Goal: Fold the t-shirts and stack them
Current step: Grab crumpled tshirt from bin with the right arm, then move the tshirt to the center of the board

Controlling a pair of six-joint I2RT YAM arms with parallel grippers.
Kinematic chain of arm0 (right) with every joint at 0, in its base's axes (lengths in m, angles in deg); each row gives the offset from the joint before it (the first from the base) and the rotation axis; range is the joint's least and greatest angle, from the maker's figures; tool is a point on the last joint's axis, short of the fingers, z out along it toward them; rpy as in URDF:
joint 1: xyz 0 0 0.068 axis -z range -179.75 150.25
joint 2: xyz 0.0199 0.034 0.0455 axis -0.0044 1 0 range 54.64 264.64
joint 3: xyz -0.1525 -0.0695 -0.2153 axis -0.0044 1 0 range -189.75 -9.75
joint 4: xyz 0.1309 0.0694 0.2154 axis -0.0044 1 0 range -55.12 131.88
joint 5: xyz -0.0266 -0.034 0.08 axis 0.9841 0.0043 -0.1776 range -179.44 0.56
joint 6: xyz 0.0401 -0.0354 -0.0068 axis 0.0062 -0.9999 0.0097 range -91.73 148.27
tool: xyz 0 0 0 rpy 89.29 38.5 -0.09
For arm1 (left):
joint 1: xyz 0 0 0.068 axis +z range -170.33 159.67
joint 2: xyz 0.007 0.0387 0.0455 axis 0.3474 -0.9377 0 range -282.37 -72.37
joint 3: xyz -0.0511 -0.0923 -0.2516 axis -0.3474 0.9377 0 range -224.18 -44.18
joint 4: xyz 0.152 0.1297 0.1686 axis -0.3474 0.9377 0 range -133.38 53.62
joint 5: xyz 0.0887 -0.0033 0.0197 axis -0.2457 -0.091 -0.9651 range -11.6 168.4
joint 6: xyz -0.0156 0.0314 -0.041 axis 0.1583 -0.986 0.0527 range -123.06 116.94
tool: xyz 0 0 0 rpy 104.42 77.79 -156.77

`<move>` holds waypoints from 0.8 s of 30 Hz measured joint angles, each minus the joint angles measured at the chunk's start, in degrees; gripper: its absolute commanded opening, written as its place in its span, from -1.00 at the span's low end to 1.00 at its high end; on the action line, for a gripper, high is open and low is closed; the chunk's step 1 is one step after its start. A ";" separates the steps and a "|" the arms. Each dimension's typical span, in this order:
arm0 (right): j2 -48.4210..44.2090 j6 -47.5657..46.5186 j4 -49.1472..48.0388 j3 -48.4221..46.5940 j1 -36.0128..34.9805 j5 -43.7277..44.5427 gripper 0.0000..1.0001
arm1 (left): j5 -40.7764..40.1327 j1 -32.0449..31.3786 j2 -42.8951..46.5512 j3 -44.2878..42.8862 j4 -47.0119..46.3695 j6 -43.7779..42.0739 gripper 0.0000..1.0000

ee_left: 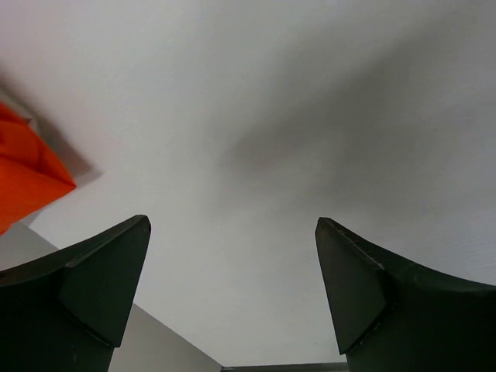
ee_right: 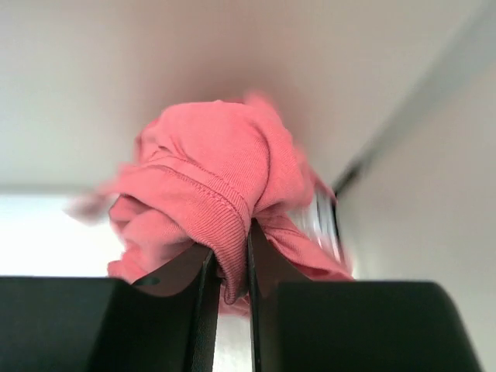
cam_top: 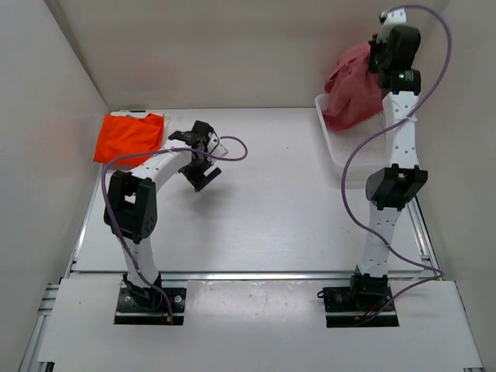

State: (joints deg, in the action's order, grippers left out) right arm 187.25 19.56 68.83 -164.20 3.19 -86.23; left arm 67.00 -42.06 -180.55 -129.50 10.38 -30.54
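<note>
The bright orange t-shirt (cam_top: 129, 137) lies folded at the table's far left; its edge shows in the left wrist view (ee_left: 23, 174). My left gripper (cam_top: 203, 177) is open and empty, hovering over bare table right of the orange shirt. My right gripper (cam_top: 377, 54) is raised high at the far right and is shut on the pinkish-red t-shirt (cam_top: 353, 87), which hangs bunched over the basket. In the right wrist view the ribbed pink cloth (ee_right: 205, 182) is pinched between my fingers (ee_right: 203, 279). The white shirt's edge shows under the orange shirt; the teal-blue shirt is out of view.
A white basket (cam_top: 335, 147) stands at the far right of the table under the hanging shirt. White walls enclose the table on the left, back and right. The white shirt's edge (cam_top: 133, 113) shows under the orange shirt.
</note>
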 measured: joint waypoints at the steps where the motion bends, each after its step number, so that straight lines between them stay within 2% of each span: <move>1: -3.28 -0.63 -1.05 -0.02 -1.40 -0.50 -1.00 | 0.02 1.14 0.11 -0.79 -0.20 0.13 0.98; 5: -15.26 -1.66 -8.37 -0.07 -9.79 -3.13 -1.00 | 0.22 5.20 1.97 -2.75 -1.03 0.83 0.97; 8: -20.35 -2.80 -14.91 -3.52 -18.05 -5.57 -0.98 | 0.90 8.68 4.68 -3.78 -1.70 1.68 0.97; 12: -22.12 -3.89 -20.28 -8.15 -25.49 -7.74 -1.00 | 2.91 13.05 8.50 -4.04 -2.64 2.40 0.97; 17: -18.73 -0.39 -16.76 -6.75 -26.14 -7.74 -1.00 | 4.33 15.96 11.72 -4.04 -3.74 2.29 0.97; 18: -17.33 0.85 -14.78 -5.55 -26.08 -7.74 -0.87 | 4.59 16.22 12.15 -4.04 -4.00 2.27 0.97; 19: -15.91 1.81 -12.83 -4.20 -26.03 -7.76 -0.50 | 4.68 16.37 12.46 -4.04 -4.28 2.29 0.97; 20: -14.45 2.95 -10.84 -2.21 -25.97 -7.93 -0.02 | 4.87 16.48 12.63 -4.04 -4.63 2.29 0.98; 21: -12.87 4.26 -8.57 -0.15 -25.90 -7.98 0.25 | 5.03 16.55 12.66 -4.04 -4.79 2.32 0.97; 22: -11.17 5.35 -6.47 1.53 -25.88 -8.20 0.67 | 5.14 16.65 12.66 -4.04 -4.87 2.38 0.97; 23: -9.01 6.49 -3.89 2.95 -25.81 -8.61 0.89 | 5.18 16.68 12.66 -4.02 -4.85 2.47 0.98; 24: -6.73 7.02 -1.31 3.82 -25.73 -9.03 0.93 | 5.18 16.68 12.66 -4.02 -4.83 2.49 0.97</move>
State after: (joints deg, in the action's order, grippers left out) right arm 180.52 26.57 67.52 -160.37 -22.53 -95.26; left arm 72.18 -25.39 -167.90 -133.52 5.54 -28.05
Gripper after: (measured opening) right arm 0.894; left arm 0.987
